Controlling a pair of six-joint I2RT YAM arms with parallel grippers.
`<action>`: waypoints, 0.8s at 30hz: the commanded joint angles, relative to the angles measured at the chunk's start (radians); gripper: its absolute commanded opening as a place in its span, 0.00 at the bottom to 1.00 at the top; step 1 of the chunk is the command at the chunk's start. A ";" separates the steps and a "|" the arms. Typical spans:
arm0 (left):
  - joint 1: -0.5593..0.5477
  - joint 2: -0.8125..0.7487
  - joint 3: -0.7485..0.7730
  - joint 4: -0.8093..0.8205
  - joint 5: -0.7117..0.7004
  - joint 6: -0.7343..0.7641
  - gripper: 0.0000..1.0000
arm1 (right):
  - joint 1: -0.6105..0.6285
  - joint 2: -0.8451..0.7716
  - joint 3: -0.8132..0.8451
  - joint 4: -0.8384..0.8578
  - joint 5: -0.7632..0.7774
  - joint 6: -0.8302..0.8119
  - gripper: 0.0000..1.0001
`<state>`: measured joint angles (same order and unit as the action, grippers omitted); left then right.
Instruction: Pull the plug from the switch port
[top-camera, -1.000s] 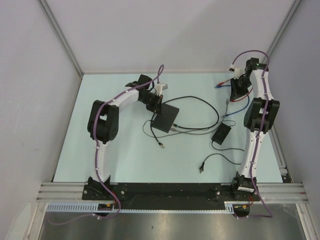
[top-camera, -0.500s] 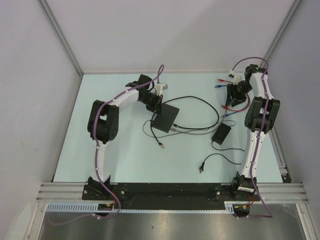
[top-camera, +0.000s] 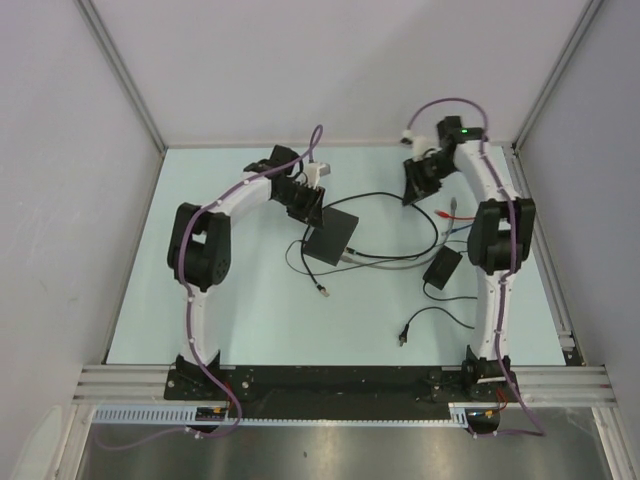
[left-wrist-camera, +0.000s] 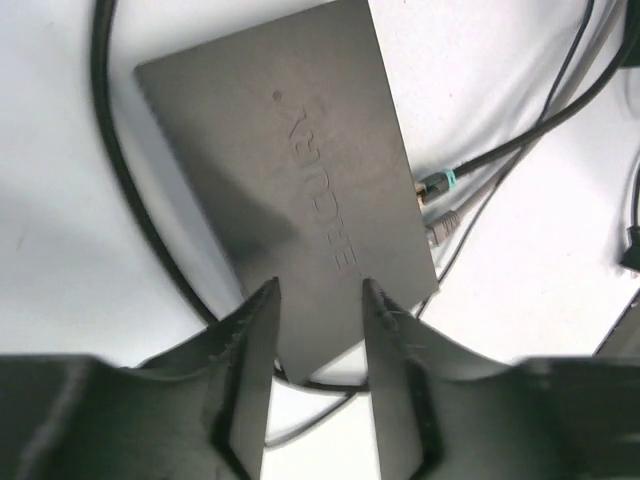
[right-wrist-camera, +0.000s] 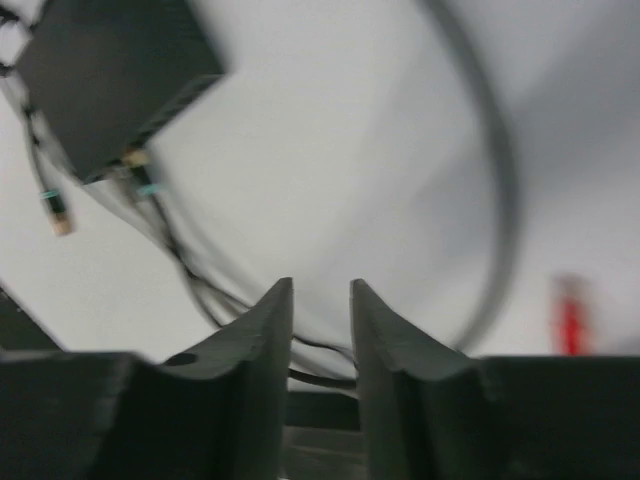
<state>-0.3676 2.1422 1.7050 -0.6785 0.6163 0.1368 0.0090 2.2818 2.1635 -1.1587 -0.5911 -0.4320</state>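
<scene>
Flat matte-black rectangular switch (left-wrist-camera: 290, 190): embossed lettering unreadable. Empty left gripper (left-wrist-camera: 318, 290) partly open over switch's corner. Empty right gripper (right-wrist-camera: 320, 290) slightly open, well apart from switch.

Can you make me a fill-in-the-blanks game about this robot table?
1. The flat switch is coloured ___.
2. ___ plugs sit in its edge.
3. The left gripper is above the ___.
4. The right gripper holds ___.
Missing words: black; two; switch; nothing.
</scene>
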 joint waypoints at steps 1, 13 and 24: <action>0.027 -0.142 -0.044 -0.010 -0.047 0.010 0.49 | 0.204 -0.047 -0.122 0.021 -0.033 -0.011 0.25; 0.053 -0.097 -0.122 -0.182 -0.044 0.038 0.00 | 0.350 0.163 -0.024 0.043 -0.026 0.079 0.09; 0.049 0.022 -0.073 -0.193 -0.012 0.047 0.00 | 0.370 0.314 0.185 0.103 -0.053 0.134 0.11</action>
<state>-0.3180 2.1208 1.5810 -0.8654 0.5510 0.1761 0.3725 2.5412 2.2551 -1.1053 -0.6170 -0.3305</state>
